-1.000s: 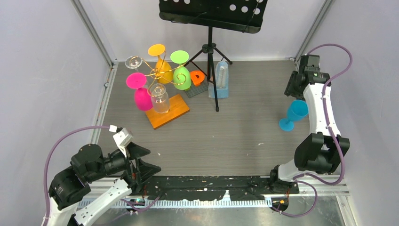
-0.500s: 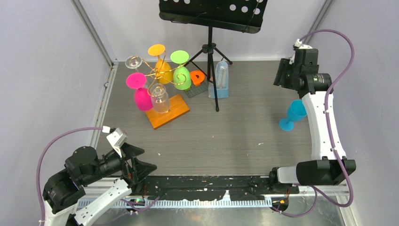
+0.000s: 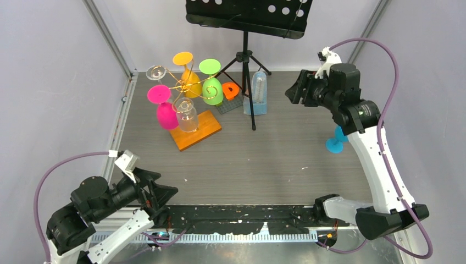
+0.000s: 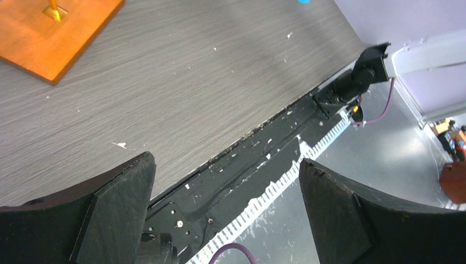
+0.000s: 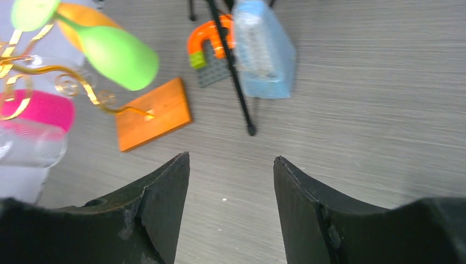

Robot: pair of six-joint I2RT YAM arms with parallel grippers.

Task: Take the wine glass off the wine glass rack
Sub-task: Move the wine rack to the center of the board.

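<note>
The worktop [image 3: 264, 159] is grey wood-grain laminate flecked with small white specks, boxed in by pale lilac walls and bare aluminium posts. At the far left stands the wine glass rack [image 3: 196, 130] — thin gold wire arms with curled ends rising from a flat rectangular orange wooden base. Hanging on it foot-up are a pink glass [image 3: 165, 113], an orange glass [image 3: 190, 80], a green glass [image 3: 212, 91] and two clear glasses [image 3: 187, 116], all smooth and glossy.

The blue wine glass [image 3: 333, 145] is off the rack and well apart from it on the right side of the worktop. Its round foot is on the surface and its bowl is hidden behind the right arm.

Between rack and blue glass stands a black tripod music stand [image 3: 245, 60] with a perforated desk. A translucent pale-blue box [image 3: 256, 94] sits against one leg, with an orange arch [image 3: 230, 89] on a small grey studded plate beside it.

The right pincer [image 5: 231, 159] hangs above the far right of the worktop — black fingers spread, gripping nothing. The left pincer [image 4: 225, 165] hovers over the near edge, spread wide and empty.
</note>
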